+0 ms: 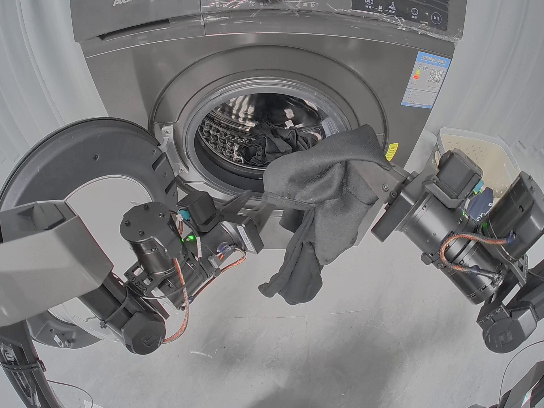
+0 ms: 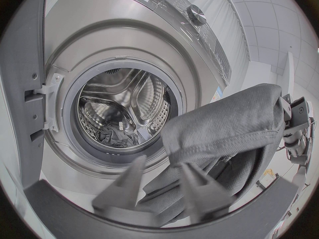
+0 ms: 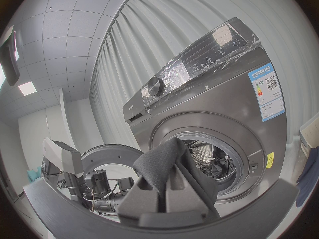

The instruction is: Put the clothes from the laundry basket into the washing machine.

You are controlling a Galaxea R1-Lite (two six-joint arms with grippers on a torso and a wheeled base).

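Charcoal knit garment [image 1: 323, 188] hangs limp, one end dangling low.

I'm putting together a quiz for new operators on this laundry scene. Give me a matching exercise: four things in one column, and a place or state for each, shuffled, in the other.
1. washing machine door
2. grey garment
3. dark clothes
4. laundry basket

A. lying inside the drum
B. on the robot's right, beside the washing machine
C. swung open to the robot's left
D. hanging in front of the drum, gripped by the right tool

Pairs: 1-C, 2-D, 3-A, 4-B
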